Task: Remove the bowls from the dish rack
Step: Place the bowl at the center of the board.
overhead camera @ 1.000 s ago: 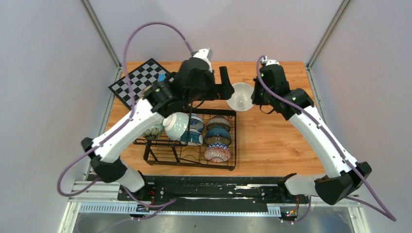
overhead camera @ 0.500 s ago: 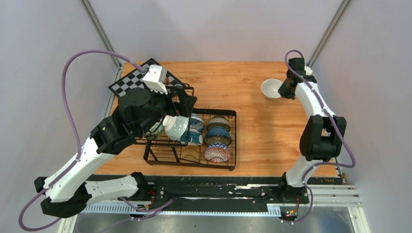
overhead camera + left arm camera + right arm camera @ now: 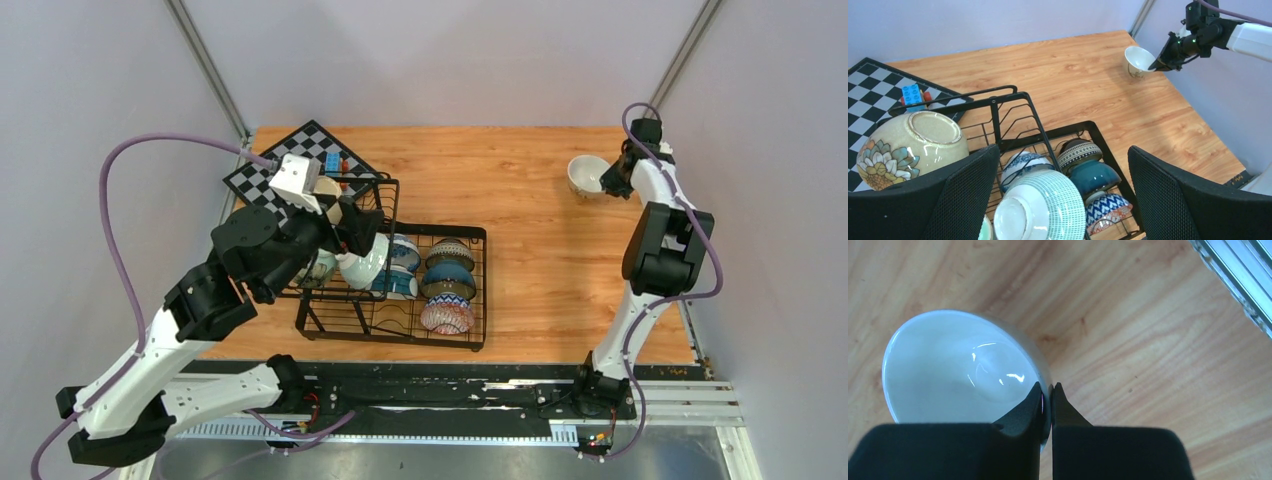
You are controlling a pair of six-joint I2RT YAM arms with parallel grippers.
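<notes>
Pinching 1 white bowl by its rim near the far right corner of the tabletop.
The right gripper has both fingers pressed together on that rim, 1 inside and 1 outside. The left gripper hangs spread wide over the dish rack, holding nothing. The rack stands left of middle near the tabletop's near edge and holds at least 6 bowls tipped on their sides: a cream floral bowl, a green-hatched bowl, a blue-white bowl, a brown-banded bowl, a teal bowl and a zigzag bowl.
</notes>
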